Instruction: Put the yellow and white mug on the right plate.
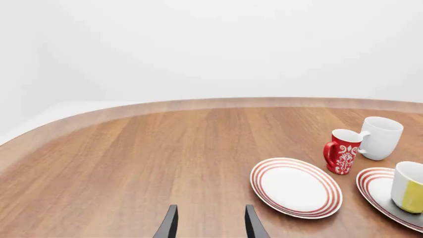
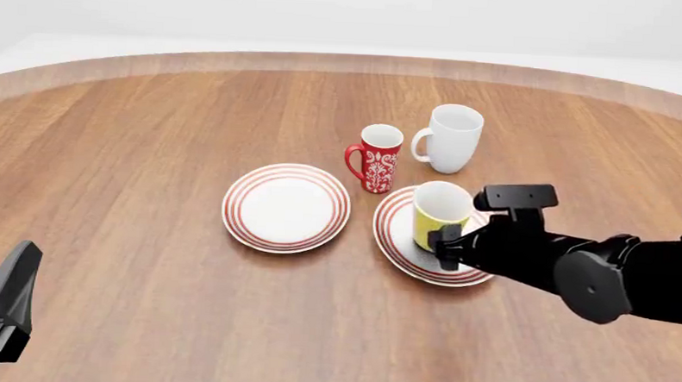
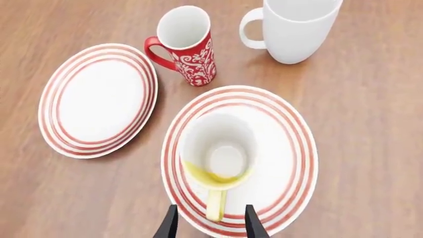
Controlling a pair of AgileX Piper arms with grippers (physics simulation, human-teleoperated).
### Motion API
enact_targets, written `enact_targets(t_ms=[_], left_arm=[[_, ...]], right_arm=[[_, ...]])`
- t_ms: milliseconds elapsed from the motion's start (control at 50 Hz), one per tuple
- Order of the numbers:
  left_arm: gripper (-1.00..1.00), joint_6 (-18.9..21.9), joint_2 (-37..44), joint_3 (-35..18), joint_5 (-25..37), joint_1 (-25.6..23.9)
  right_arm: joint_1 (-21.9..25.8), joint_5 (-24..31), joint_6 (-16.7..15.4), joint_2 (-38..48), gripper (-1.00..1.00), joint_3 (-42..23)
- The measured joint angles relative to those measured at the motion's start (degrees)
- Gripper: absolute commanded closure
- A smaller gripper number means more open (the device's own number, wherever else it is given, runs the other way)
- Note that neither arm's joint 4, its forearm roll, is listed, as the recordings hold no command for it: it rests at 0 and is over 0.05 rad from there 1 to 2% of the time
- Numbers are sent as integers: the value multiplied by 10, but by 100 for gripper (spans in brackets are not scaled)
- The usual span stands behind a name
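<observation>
Yellow and white mug (image 3: 218, 153) is standing upright on the right plate (image 3: 290, 144), so the job looks almost done. Right claw (image 3: 210, 223) is sitting open around its handle. Left claw (image 1: 210, 223) is waiting open, far away.

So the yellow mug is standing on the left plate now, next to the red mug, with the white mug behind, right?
Not quite. The yellow mug stands on the right plate, not the left one; the left plate has nothing on it. The front view shows this plainly. The rest holds: the red mug is close by and the white mug stands further back.
</observation>
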Motion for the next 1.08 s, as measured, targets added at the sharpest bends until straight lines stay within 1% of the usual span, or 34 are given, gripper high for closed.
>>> enact_targets(t_ms=[300, 660, 840, 1080], left_arm=[[-100, 0, 0, 0, 0, 0], [-100, 0, 0, 0, 0, 0], [-100, 0, 0, 0, 0, 0], [-100, 0, 0, 0, 0, 0]], right_arm=[[14, 20, 8, -39, -100, 23], [49, 84, 20, -151, -100, 54], [53, 131, 20, -227, -100, 65], [52, 216, 16, -339, -100, 60]])
